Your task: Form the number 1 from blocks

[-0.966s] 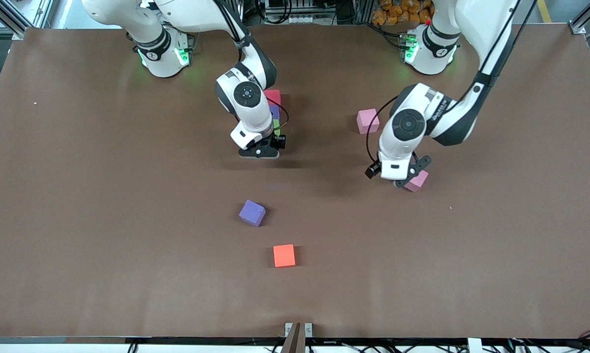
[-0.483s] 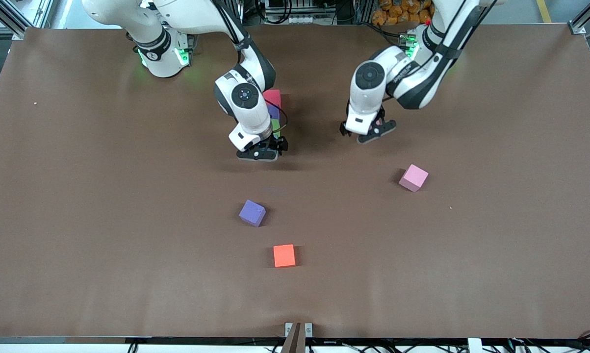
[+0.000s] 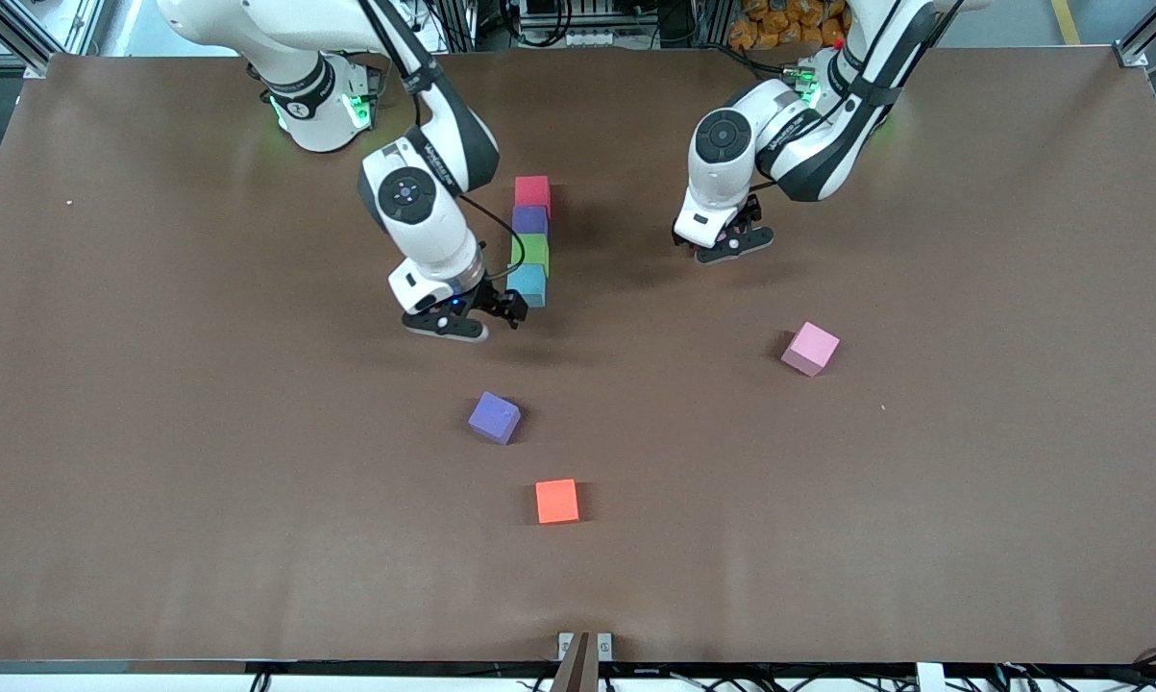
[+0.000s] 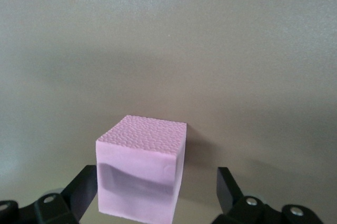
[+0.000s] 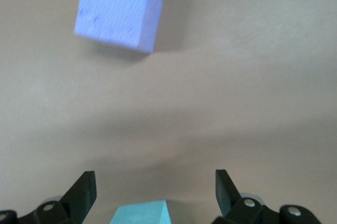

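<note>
A: As the count stands, col. of four blocks done: red (image 3: 532,191), purple (image 3: 529,220), green (image 3: 529,253), lt. blue (image 3: 528,284), touching in a line near bench (image 3: 155,432) centre, red farthest from the camera.

B: Hands?

A: Right hand (image 3: 462,319) open, empty, raised just beside lt. blue. Left hand (image 3: 726,246) open, straddling a pink block (image 4: 141,174), fingers (image 4: 225,187) not yet touching it.

B: Step?

A: Judged: picking no. 5. Left needs to close square on the pink, lift, carry to the col. Right prob. goes for a loose one.

B: Loose stock?

A: Second pink (image 3: 810,348) toward left arm's end; second purple (image 3: 494,417) and orange (image 3: 556,501) nearer the camera, well apart. All matte, pebbled foam cubes, equal size; likely squashy, so light grip.
</note>
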Controlling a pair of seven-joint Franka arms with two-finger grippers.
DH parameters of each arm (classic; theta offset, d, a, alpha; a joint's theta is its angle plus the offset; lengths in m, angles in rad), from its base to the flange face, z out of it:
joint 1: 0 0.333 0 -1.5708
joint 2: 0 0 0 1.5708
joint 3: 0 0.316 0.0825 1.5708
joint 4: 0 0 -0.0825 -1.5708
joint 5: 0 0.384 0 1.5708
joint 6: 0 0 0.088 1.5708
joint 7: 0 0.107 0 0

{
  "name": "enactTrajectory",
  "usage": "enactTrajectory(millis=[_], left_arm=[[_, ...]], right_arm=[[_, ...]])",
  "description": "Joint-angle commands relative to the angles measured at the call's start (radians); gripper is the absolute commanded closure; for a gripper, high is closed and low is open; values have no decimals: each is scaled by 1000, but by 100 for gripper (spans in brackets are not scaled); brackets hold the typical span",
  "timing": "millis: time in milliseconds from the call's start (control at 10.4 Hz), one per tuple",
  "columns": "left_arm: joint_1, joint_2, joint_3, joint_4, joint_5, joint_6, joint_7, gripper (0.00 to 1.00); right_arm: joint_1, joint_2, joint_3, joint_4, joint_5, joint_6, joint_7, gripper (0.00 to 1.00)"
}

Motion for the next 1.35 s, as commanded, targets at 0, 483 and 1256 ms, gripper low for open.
enactTrajectory(millis=[0, 483, 1256], left_arm=[[9, -2, -2, -20, 28, 17, 19, 0], [38, 70, 0, -23, 28, 19, 39, 0], [45, 301, 6, 466, 26, -129, 140, 100]], right_arm=[[-74, -31, 9, 2, 2, 1, -9, 0], [-298, -135, 10, 44, -100, -161, -338, 0], [-489, -157, 51, 501, -280, -723, -581, 0]])
